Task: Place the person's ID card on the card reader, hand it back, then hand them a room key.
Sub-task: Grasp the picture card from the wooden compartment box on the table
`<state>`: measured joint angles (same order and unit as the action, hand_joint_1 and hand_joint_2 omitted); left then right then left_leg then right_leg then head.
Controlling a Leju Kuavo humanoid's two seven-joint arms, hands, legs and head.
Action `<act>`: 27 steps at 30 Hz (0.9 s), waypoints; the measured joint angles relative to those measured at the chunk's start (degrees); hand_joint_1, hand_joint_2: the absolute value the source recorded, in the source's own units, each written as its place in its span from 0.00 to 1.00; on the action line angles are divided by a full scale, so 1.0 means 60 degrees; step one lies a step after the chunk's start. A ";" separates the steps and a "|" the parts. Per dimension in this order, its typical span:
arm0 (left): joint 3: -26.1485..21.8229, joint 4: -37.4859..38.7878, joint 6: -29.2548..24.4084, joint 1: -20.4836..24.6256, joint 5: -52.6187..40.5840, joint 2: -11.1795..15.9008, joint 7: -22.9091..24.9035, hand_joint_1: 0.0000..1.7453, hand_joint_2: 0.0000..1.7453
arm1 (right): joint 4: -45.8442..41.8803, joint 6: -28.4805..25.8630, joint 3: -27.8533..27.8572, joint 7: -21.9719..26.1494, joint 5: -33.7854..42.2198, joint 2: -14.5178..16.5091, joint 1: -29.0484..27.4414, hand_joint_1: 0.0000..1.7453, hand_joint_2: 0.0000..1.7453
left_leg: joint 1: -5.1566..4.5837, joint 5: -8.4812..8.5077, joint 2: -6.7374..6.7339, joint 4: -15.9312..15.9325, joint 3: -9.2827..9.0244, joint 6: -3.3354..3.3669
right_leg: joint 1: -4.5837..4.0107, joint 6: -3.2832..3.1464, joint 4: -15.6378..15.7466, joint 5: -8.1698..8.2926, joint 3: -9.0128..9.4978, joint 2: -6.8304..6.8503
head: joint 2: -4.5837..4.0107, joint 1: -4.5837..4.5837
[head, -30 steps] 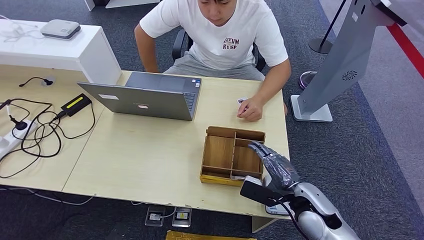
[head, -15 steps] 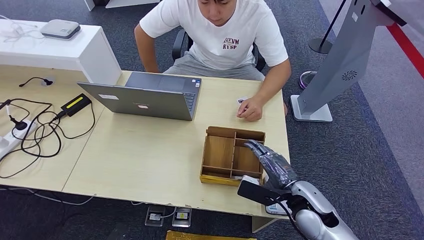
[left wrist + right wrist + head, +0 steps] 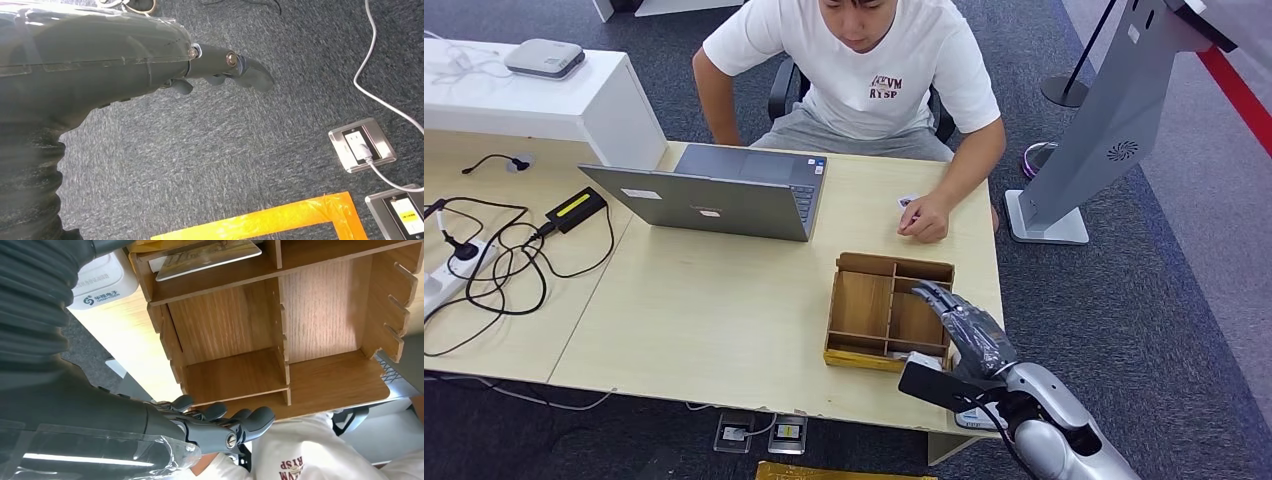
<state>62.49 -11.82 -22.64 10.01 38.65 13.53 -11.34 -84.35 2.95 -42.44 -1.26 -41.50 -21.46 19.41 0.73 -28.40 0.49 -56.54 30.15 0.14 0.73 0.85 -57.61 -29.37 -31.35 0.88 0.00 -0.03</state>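
My right robot hand (image 3: pixel 969 330) over wooden tray (image 3: pixel 864 300), near counter's (image 3: pixel 724 310) front right corner.
Fingers extended, grasping nothing; left robot hand (image 3: pixel 220 65) hangs released above carpet (image 3: pixel 225 165).

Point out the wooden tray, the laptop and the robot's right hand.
wooden tray (image 3: pixel 864 301), head view, left compartment floor.
laptop (image 3: pixel 709 208), head view, back of lid.
right hand (image 3: pixel 969 330), head view, back of hand.

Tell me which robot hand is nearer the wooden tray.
Right. The right hand hovers over the wooden tray's right edge; the left hand hangs above the carpet floor, away from it.
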 joint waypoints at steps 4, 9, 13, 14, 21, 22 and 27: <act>0.0029 0.0003 0.0001 0.0000 -0.0068 0.0013 0.0000 0.00 1.00 | 0.0000 0.0044 -0.0006 -0.0013 0.0004 0.0001 0.0000 0.00 1.00 | 0.0000 0.0000 0.0000 0.0000 0.0000 0.0000 | 0.0000 0.0000 0.0000 0.0000 0.0000 0.0000 | 0.0000 0.0000; 0.0058 0.0004 0.0004 0.0006 -0.0107 0.0029 0.0000 0.00 1.00 | 0.0018 0.0114 -0.0035 0.0065 0.0003 0.0006 0.0000 0.00 1.00 | 0.0000 0.0000 0.0000 0.0000 0.0000 0.0000 | 0.0000 0.0000 0.0000 0.0000 0.0000 0.0000 | 0.0000 0.0001; 0.0070 0.0004 0.0005 0.0015 -0.0111 0.0037 0.0000 0.00 1.00 | 0.0078 0.0128 -0.0042 0.0105 -0.0001 0.0026 0.0001 0.00 1.00 | 0.0000 0.0000 0.0000 0.0000 0.0000 0.0000 | 0.0000 0.0000 0.0000 0.0000 0.0000 0.0000 | 0.0000 0.0001; 0.0075 0.0004 0.0006 0.0016 -0.0116 0.0041 0.0000 0.00 1.00 | 0.0091 0.0128 -0.0042 0.0108 -0.0001 0.0031 0.0001 0.00 1.00 | 0.0000 0.0000 0.0000 0.0000 0.0000 0.0000 | 0.0000 0.0000 0.0000 0.0000 0.0000 0.0000 | 0.0000 0.0000; 0.0119 0.0004 0.0009 0.0021 -0.0148 0.0058 0.0000 0.00 1.00 | 0.0206 0.0128 -0.0043 0.0117 -0.0001 0.0046 -0.0001 0.00 1.00 | 0.0000 0.0000 0.0000 0.0000 0.0000 0.0000 | 0.0000 0.0000 0.0000 0.0000 0.0000 0.0000 | 0.0000 0.0001; 0.0123 0.0004 0.0010 0.0021 -0.0148 0.0058 0.0000 0.00 1.00 | 0.0220 0.0128 -0.0043 0.0118 -0.0001 0.0046 -0.0002 0.00 1.00 | 0.0000 0.0000 0.0000 0.0000 0.0000 0.0000 | 0.0000 0.0000 0.0000 0.0000 0.0000 0.0000 | 0.0000 0.0001; 0.0129 0.0004 0.0011 0.0021 -0.0148 0.0058 0.0000 0.00 1.00 | 0.0243 0.0128 -0.0046 0.0119 -0.0001 0.0047 -0.0008 0.00 1.00 | 0.0000 0.0000 0.0000 0.0000 0.0000 0.0000 | 0.0000 0.0000 0.0000 0.0000 0.0000 0.0000 | 0.0000 0.0001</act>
<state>63.27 -11.80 -22.58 10.13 37.77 13.88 -11.34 -82.89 3.72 -42.71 -0.54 -41.51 -21.18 19.36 0.73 -28.40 0.49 -56.54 30.15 0.14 0.73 0.85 -57.61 -29.37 -31.35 0.88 0.00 -0.02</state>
